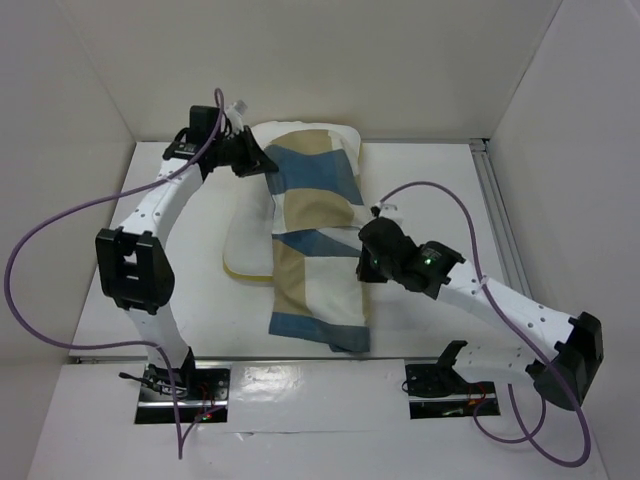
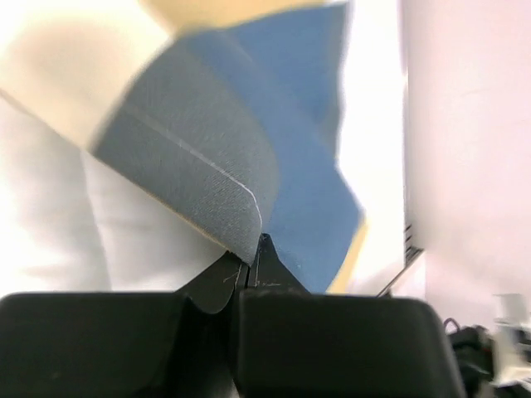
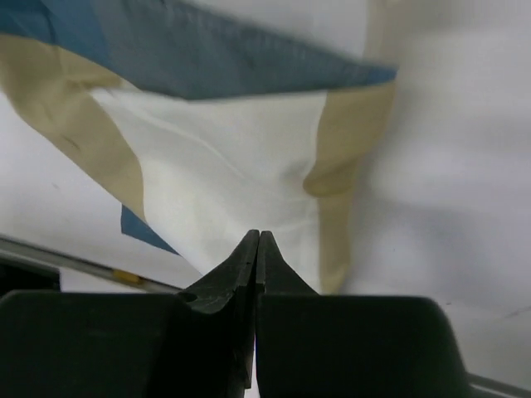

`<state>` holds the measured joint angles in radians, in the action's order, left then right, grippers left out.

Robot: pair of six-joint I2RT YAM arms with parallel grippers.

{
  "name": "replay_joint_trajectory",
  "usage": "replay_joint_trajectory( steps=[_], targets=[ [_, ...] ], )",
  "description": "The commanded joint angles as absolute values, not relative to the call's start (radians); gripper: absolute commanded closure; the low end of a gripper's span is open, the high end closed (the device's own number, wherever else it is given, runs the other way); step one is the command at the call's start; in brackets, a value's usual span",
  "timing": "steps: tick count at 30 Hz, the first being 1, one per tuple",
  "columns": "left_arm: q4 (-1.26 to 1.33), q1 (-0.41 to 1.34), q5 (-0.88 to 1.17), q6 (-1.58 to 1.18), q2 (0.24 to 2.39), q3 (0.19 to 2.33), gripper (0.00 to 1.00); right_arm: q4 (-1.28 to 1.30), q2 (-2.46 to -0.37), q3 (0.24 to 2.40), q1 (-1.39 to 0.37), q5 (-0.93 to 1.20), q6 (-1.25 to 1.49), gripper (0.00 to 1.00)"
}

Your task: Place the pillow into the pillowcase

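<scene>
The checked pillowcase (image 1: 315,250) lies lengthwise down the middle of the table, over the white pillow (image 1: 245,235). The pillow's yellow-piped edge sticks out on the left, and its far end shows at the back. My left gripper (image 1: 265,162) is at the pillowcase's far left corner. In the left wrist view it (image 2: 255,245) is shut on a blue-grey flap of the pillowcase (image 2: 199,157). My right gripper (image 1: 365,243) is at the pillowcase's right edge. In the right wrist view it (image 3: 259,236) is shut above the cream block of the pillowcase (image 3: 241,174), which is lifted off the table.
The white table (image 1: 430,190) is boxed in by white walls at the back and on both sides. A metal rail (image 1: 497,215) runs along its right edge. Purple cables loop from both arms.
</scene>
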<state>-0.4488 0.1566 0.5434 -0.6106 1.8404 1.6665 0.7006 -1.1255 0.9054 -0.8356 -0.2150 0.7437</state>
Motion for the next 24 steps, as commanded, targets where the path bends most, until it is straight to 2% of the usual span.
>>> replay_joint_trajectory(
  steps=[1,4,5,7,9,10,14,19,20,21,23,24],
  targets=[
    [-0.431,0.126,0.588,-0.623,1.747,1.778,1.00,0.739,-1.138,1.134,-0.844,-0.408,0.661,1.00],
    [-0.449,0.114,0.623,-0.644,1.747,1.854,1.00,0.750,-1.195,1.221,-0.834,-0.349,0.580,1.00],
    [-0.449,0.103,0.635,-0.644,1.747,1.867,1.00,0.750,-1.230,1.221,-0.834,-0.312,0.580,0.82],
    [-0.449,0.103,0.644,-0.653,1.747,1.876,1.00,0.732,-1.261,1.180,-0.847,-0.241,0.577,0.30],
    [-0.449,0.103,0.644,-0.653,1.747,1.876,1.00,0.694,-1.296,1.099,-0.903,-0.202,0.622,0.00],
    [-0.449,0.103,0.644,-0.653,1.747,1.876,1.00,0.681,-1.305,1.076,-0.928,-0.202,0.643,0.00],
    [-0.449,0.103,0.644,-0.644,1.738,1.858,1.00,0.602,-1.354,0.959,-1.026,-0.189,0.735,0.00],
    [-0.449,0.094,0.644,-0.635,1.729,1.858,1.00,0.531,-1.436,0.940,-1.078,-0.186,0.776,0.02],
    [-0.459,0.094,0.644,-0.635,1.729,1.858,1.00,0.531,-1.436,0.940,-1.078,-0.186,0.776,0.17],
    [-0.459,0.083,0.644,-0.635,1.729,1.858,1.00,0.531,-1.446,0.951,-1.078,-0.216,0.776,0.36],
    [-0.459,0.083,0.644,-0.626,1.729,1.858,1.00,0.560,-1.447,0.977,-1.078,-0.261,0.785,0.86],
    [-0.459,0.071,0.644,-0.626,1.729,1.858,1.00,0.583,-1.447,1.017,-1.078,-0.326,0.785,1.00]
  ],
)
